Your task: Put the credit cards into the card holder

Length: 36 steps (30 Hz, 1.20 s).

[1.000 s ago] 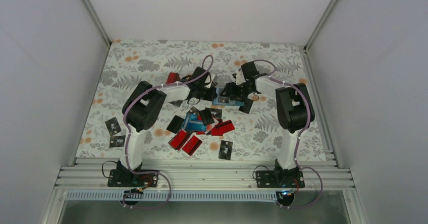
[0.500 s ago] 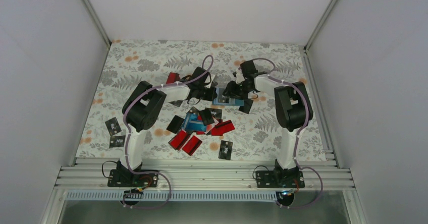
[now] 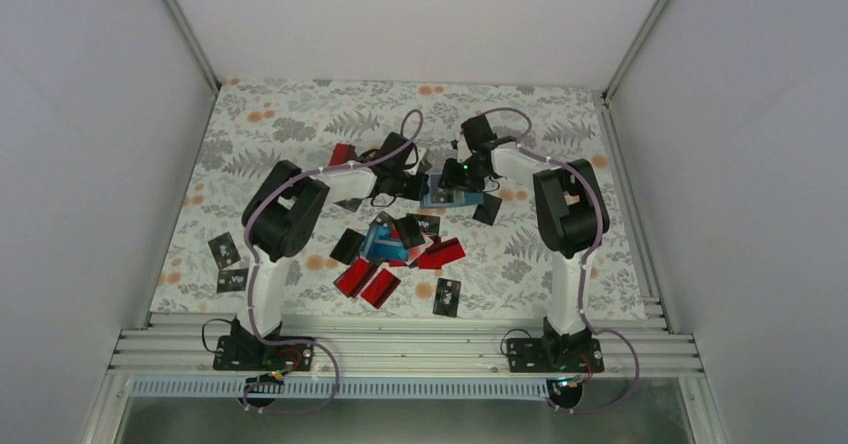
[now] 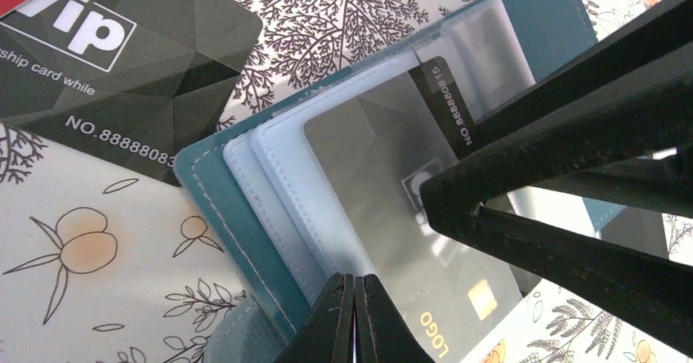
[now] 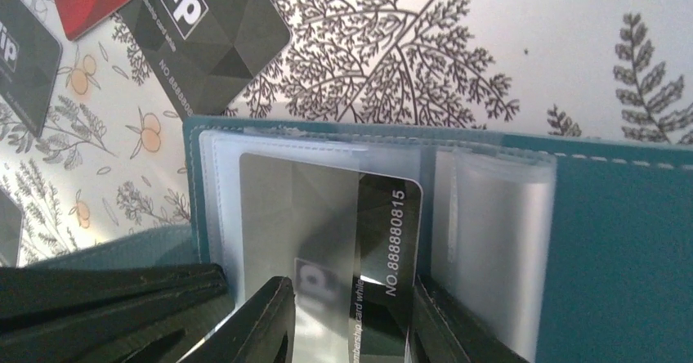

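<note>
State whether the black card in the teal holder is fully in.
Partly in: the frosted plastic sleeve of the teal soft holder covers most of the black card; its numbered end sticks out.

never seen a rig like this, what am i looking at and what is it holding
Two robot arms are bolted at the near edge of a table. One picture looks down from above; the other two come from a camera on each wrist. Red, black and blue credit cards lie scattered. Between the arms lies an open teal card holder. A black card sits partway in a clear sleeve. The right gripper straddles it, jaws apart. The left gripper is shut at the holder's edge.
</note>
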### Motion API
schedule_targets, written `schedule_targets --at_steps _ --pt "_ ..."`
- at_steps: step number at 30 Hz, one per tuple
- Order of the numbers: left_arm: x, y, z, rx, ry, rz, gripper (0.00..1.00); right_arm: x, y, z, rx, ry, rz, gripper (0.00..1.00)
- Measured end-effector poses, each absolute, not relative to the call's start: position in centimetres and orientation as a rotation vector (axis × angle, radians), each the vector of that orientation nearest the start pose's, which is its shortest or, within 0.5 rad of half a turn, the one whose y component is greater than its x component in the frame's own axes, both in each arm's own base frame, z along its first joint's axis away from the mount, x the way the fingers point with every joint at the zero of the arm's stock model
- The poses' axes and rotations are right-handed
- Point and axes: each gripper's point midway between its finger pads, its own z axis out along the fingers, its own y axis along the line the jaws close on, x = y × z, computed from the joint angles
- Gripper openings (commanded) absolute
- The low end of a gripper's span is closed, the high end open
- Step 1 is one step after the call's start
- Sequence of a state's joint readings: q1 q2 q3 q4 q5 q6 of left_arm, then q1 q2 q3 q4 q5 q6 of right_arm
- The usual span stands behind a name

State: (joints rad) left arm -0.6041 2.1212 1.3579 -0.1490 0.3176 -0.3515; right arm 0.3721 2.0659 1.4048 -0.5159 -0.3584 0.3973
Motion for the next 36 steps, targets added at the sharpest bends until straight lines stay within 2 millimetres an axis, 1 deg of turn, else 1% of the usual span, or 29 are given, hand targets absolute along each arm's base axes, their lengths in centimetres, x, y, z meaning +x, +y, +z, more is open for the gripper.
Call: schedule_targets --at_steps 4,7,9,11,13,16,19,23,26,30,33,35,36 --pt "39.9 -34.0 2.5 0.465 2.556 -0.774 0.04 41.6 22.9 2.5 -0.088 2.832 0.643 0.36" --pt "39.9 -34.0 2.5 0.469 2.554 -0.773 0.15 41.7 23.1 2.6 -0.101 2.831 0.616 0.36" --pt "39.9 -34.1 2.6 0.477 2.55 -0.78 0.2 41.6 23.4 2.6 -0.109 2.831 0.614 0.35" --pt "39.9 -34.1 2.8 0.478 2.548 -0.781 0.22 41.5 23.6 2.6 -0.118 2.831 0.61 0.32" --pt "39.9 -34.0 2.9 0.477 2.549 -0.777 0.22 41.3 23.9 2.6 -0.127 2.832 0.607 0.29" --pt "39.9 -33.9 2.9 0.475 2.553 -0.767 0.22 41.3 24.0 2.5 -0.133 2.832 0.604 0.29" --pt "39.9 -33.8 2.9 0.475 2.555 -0.761 0.23 41.2 24.1 2.6 -0.145 2.83 0.602 0.34" --pt "40.0 -33.6 3.0 0.47 2.556 -0.747 0.26 41.2 24.5 2.6 -0.182 2.828 0.596 0.41" --pt "39.8 -33.2 3.0 0.46 2.561 -0.724 0.28 41.1 24.8 2.7 -0.212 2.822 0.6 0.45" --pt "39.3 -32.4 3.0 0.452 2.572 -0.694 0.29 40.9 25.4 2.9 -0.261 2.813 0.617 0.47" --pt "39.0 -31.9 3.0 0.444 2.579 -0.679 0.29 40.6 25.8 2.9 -0.296 2.809 0.621 0.46" --pt "38.9 -31.6 3.0 0.441 2.582 -0.672 0.29 40.5 26.0 2.9 -0.307 2.809 0.619 0.42" --pt "38.9 -31.5 3.0 0.439 2.583 -0.669 0.29 40.4 26.0 2.9 -0.311 2.81 0.616 0.38"
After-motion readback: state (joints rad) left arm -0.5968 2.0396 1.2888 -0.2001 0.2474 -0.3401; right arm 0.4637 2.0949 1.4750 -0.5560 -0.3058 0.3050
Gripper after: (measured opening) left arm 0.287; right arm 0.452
